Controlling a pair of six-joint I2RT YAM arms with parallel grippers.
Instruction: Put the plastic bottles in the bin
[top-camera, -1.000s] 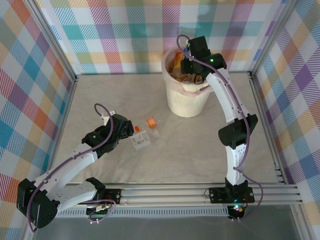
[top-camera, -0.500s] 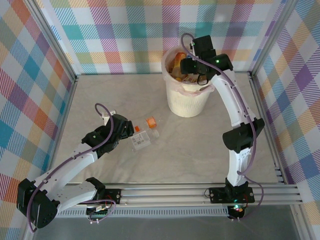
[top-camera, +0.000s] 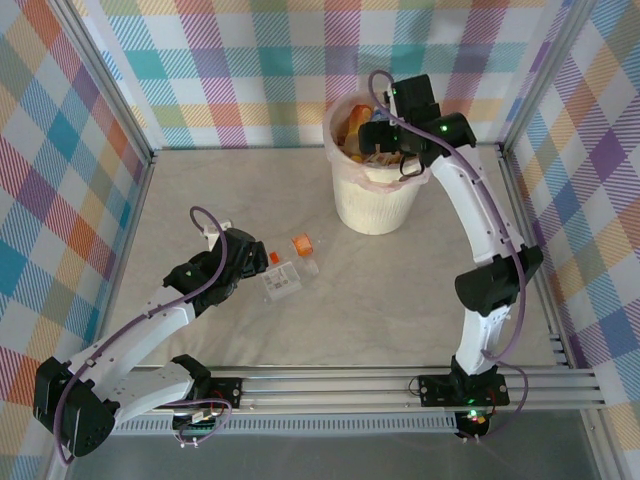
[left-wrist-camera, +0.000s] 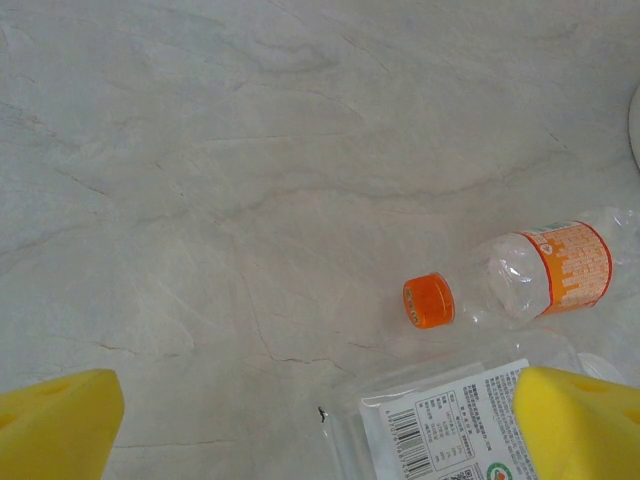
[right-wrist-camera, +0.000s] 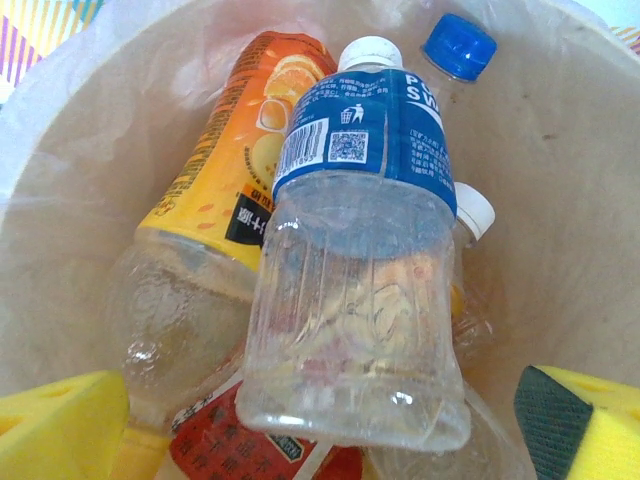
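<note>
My left fingers (top-camera: 247, 263) hang well above the bench (left-wrist-camera: 200, 150). They are spread wide with nothing between them. Just ahead, to the right of the gap, lies the flat bottle (left-wrist-camera: 440, 425), crushed, with its white label facing up. One end shows close beside my right-hand finger in the wrist view, but they do not touch.

Just past it the orange bottle (left-wrist-camera: 520, 280) lies on its side. Its cap points toward the middle of my wrist view and its body runs off to the right and slightly away. That long axis follows nearly the same line as the span between my fingers. I judge I would need to turn the wrist before closing across its belly. Both bottles sit right of my centre, so any reach goes forward and right.

At the back of the bench stands the bin (top-camera: 375, 205), well apart from those two bottles. My right fingers (top-camera: 380, 140) hang over its mouth, also wide open and gripping nothing. Below them the blue bottle (right-wrist-camera: 360, 260) rests on the pile inside, base toward me and cap away. There is clear space on both sides between it and my fingers.

The left arm is much the nearer to what lies on the bench, so I judge the next pick falls to it.
</note>
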